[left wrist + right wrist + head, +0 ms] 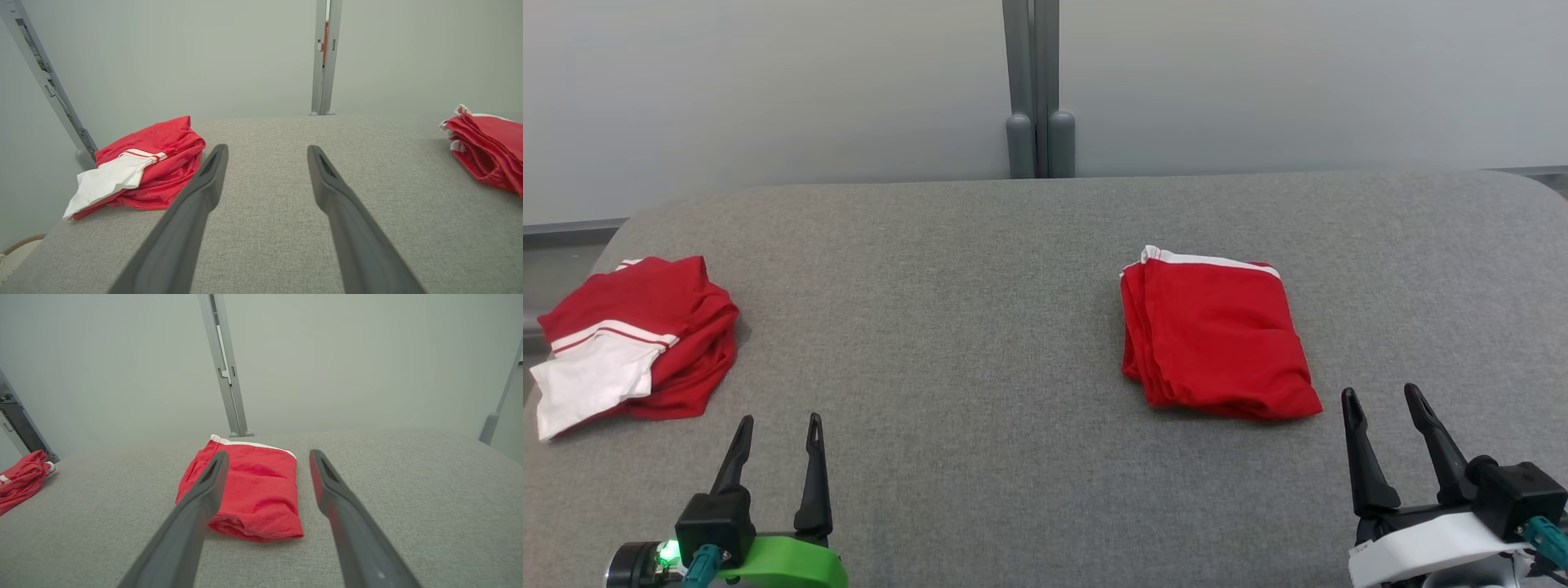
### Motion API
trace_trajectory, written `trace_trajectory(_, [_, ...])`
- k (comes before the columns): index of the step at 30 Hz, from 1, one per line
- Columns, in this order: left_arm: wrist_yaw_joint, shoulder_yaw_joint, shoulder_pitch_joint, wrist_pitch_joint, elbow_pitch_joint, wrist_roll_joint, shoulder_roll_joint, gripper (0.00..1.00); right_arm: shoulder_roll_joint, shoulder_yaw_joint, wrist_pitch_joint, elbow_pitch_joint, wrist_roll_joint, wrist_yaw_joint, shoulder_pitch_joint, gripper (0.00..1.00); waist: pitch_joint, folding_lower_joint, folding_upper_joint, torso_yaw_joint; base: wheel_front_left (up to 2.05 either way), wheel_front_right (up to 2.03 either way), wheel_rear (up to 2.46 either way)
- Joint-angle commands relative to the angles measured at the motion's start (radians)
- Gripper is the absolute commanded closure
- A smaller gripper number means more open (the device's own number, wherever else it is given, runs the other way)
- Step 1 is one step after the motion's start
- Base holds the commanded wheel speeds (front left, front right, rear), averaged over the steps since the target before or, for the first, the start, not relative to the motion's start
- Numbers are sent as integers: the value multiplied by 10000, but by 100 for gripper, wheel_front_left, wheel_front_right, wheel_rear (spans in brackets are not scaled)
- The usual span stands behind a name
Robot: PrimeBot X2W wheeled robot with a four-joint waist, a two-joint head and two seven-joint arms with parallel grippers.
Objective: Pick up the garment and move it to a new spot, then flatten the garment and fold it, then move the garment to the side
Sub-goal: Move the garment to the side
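Observation:
A red garment with a white edge [1217,335] lies folded into a neat rectangle on the right half of the grey table [980,343]; it also shows in the right wrist view [253,494] and at the right edge of the left wrist view [490,147]. My right gripper [1380,396] stands open just right of and nearer than it, touching nothing, its fingers [204,490] pointing at the fold. My left gripper [778,420] is open near the front left, empty, fingers [327,179] wide apart over bare cloth.
A second red and white garment [637,343] lies crumpled at the table's far left edge, also in the left wrist view [143,163] and the right wrist view [22,477]. A grey post [1033,90] stands behind the table against a pale wall.

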Motion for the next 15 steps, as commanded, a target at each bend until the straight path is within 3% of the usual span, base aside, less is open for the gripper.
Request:
trace_trajectory(1, [-42, 17, 115, -5, -22, -4, 52, 0, 4, -11, -28, 21, -56, -12, -72, 0, 12, 0, -1, 2, 0, 0, 0])
trace_trajectory(7, [-1, 40, 53, -5, -51, -45, 43, 0, -274, 172, -28, 201, -78, -12, -616, 0, 126, 0, -1, -36, 0, 0, 0])
trace_trajectory(15, [-12, -49, -233, -5, -87, -23, 32, 0, -1127, 658, 100, 1552, 248, -12, -2316, 0, 485, 0, -1, 34, 0, 0, 0])
